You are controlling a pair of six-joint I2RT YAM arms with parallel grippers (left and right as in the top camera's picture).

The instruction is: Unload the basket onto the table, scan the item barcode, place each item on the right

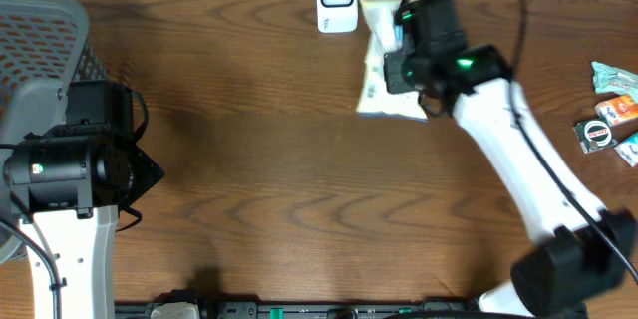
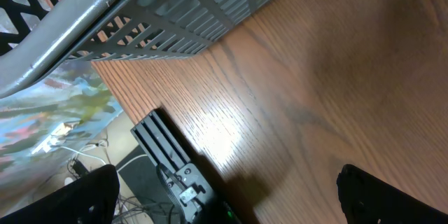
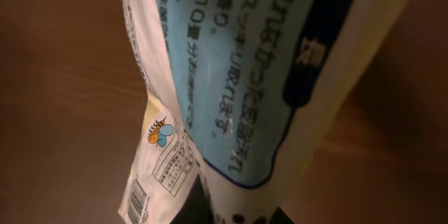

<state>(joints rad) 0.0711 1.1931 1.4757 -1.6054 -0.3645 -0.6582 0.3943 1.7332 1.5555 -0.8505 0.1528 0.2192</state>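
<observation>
The right gripper (image 1: 397, 68), clamped on a white-and-blue plastic packet (image 1: 379, 102), holds it beside the white boxy scanner (image 1: 337, 0); the left gripper (image 2: 238, 196) gapes wide, idle. Limp film may sag, turning the barcode (image 3: 136, 203) away.

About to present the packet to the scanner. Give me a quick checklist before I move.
1. Packet gripped: ok. The right gripper is shut on the packet.
2. Scanner within reach: ok. The scanner stands close beside the packet.
3. Barcode located: ok. The barcode shows near the packet's edge in the right wrist view.
4. Barcode facing scanner: cannot tell.
5. Left arm clear: ok. The left gripper is open and empty, over by the basket.
</observation>
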